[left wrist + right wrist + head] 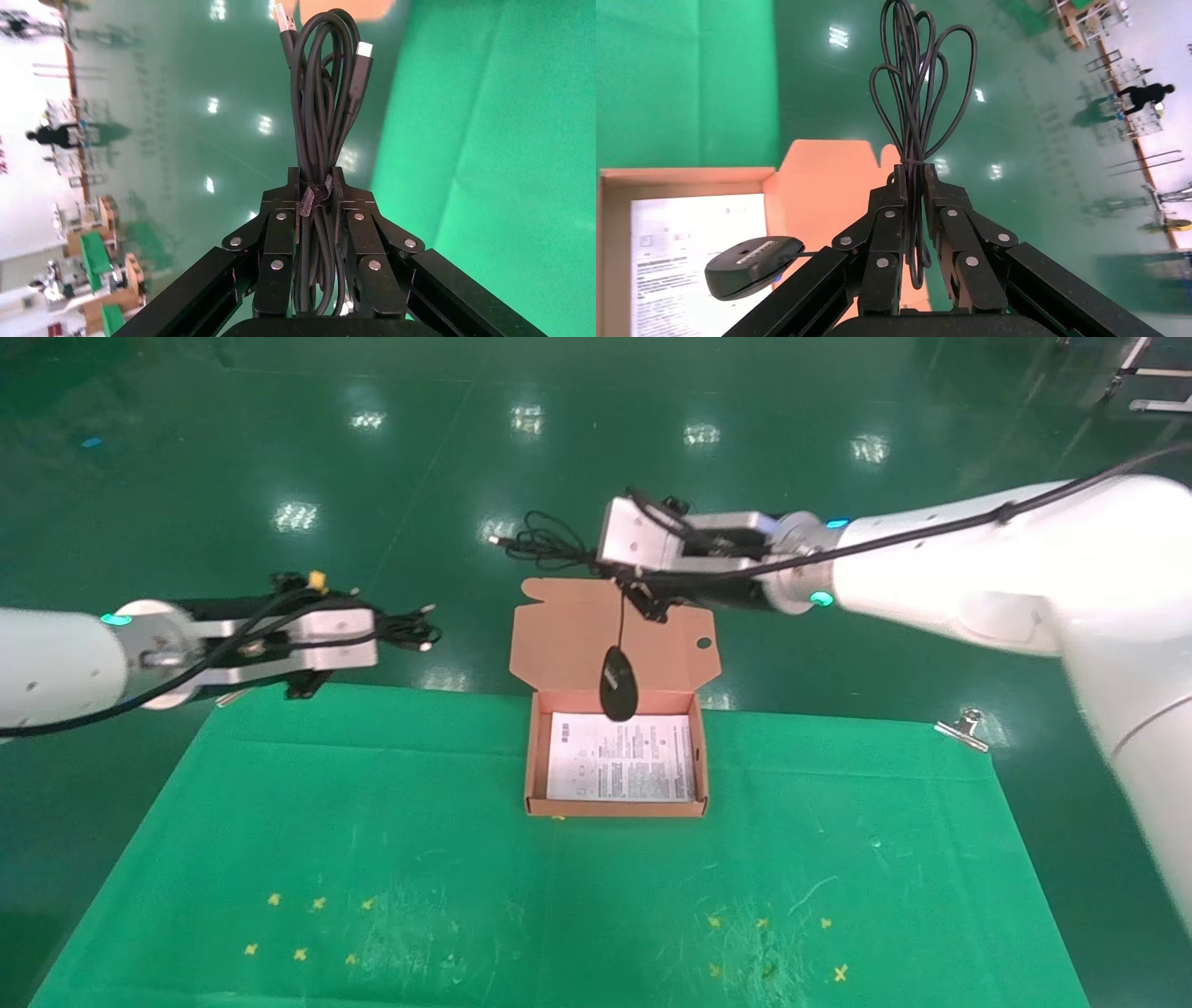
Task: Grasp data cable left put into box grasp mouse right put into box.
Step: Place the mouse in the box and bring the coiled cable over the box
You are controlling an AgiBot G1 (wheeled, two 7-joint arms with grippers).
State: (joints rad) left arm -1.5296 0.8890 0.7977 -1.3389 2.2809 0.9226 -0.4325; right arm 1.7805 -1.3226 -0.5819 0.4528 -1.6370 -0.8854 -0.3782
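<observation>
- Holding the data cable [325, 119], your left pincer [396, 633] is clenched on the bundle at its tied middle; in the left wrist view both fingers [277, 242] press the tie from either side and the plugs stick out past the tips.
- Your left pincer hangs in the air to the left of the box [531, 747], beyond the far left corner of the green-clothed surface [372, 840], well apart from the box.
- Your right pincer [643, 593] is clamped on the bunched cord [916, 105] of the mouse [617, 684]; the right wrist view shows the loops gripped between both fingers [954, 232].
- Your right pincer sits above the box's open lid flap [568, 635], on the far side of the box.
- The mouse dangles by a single strand of cord below your right pincer, hanging over the far edge of the box, its underside label turned toward the right wrist camera. It does not touch the box floor.
- The box lies open on the surface, near the middle of its far edge, with a white printed leaflet [621, 758] as its floor and nothing else inside.
- A metal clip [964, 728] pins the cloth at the surface's far right corner, right of the box.
</observation>
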